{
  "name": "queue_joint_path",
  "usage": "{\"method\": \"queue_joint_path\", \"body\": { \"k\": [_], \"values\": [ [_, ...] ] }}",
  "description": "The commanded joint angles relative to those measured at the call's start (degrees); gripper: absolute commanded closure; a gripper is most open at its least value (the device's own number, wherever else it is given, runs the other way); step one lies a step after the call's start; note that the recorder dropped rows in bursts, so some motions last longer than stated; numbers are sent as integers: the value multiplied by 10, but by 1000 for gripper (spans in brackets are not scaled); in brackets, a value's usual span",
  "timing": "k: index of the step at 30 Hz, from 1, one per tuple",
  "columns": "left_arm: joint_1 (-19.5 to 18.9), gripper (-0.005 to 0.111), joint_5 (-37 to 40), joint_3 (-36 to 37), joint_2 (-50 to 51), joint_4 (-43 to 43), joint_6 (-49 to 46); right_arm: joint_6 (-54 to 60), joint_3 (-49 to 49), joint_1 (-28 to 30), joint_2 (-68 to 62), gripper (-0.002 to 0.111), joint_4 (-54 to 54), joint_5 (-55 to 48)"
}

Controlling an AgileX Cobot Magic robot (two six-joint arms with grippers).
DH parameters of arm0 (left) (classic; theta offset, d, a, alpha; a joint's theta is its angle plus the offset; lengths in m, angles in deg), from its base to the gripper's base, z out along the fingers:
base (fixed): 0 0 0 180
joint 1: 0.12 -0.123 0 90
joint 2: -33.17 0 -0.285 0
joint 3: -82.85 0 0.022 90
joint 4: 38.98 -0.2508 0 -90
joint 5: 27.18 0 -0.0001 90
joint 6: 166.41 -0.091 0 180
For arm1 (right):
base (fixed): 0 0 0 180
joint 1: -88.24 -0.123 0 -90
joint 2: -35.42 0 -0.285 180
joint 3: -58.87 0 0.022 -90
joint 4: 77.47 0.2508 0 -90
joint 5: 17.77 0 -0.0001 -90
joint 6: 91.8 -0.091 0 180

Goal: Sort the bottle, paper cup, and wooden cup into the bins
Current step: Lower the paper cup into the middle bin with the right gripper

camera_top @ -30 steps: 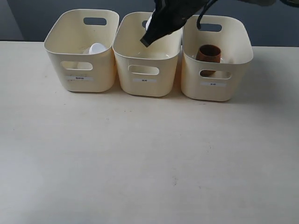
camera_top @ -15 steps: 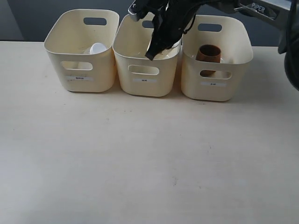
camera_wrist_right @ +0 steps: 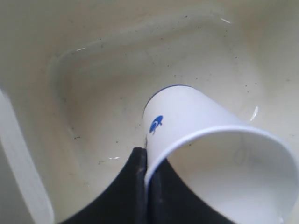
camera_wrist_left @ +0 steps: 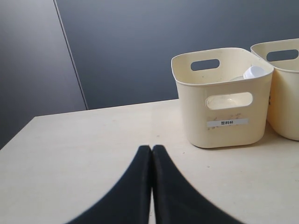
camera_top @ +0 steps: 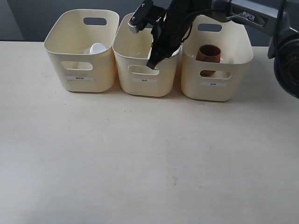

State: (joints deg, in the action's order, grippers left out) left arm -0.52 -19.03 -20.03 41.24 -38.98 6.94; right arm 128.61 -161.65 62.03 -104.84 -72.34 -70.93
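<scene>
Exterior view: three bins (camera_top: 80,70) on worktop (camera_top: 140,154). Right hand (camera_wrist_right: 145,177), arm lettered "PIPER", pinches paper cup (camera_wrist_right: 187,116) inside middle bin; blue mark near base. Bottle (camera_top: 97,48) left, wooden cup (camera_top: 208,53) right. Left hand (camera_wrist_left: 152,151) pressed together.

Cream bins (camera_top: 80,70), a white paper cup (camera_wrist_right: 196,116) with blue mark, a reddish-brown wooden cup (camera_top: 208,53).
</scene>
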Motion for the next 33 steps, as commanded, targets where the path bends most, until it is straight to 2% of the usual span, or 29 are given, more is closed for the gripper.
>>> {"method": "queue_joint_path", "body": {
  "k": [1,8,13,16,33],
  "values": [
    [0,107,-4,1,-3,0,1,7,-3,4,-15,109,1,0],
    [0,107,-4,1,-3,0,1,7,-3,4,-20,107,5,11],
    [0,107,-4,1,-3,0,1,7,-3,4,-20,83,9,15],
    [0,107,-4,1,-3,0,1,7,-3,4,-20,77,9,23],
    [0,107,-4,1,-3,0,1,2,-3,4,6,77,32,44]
  ]
}}
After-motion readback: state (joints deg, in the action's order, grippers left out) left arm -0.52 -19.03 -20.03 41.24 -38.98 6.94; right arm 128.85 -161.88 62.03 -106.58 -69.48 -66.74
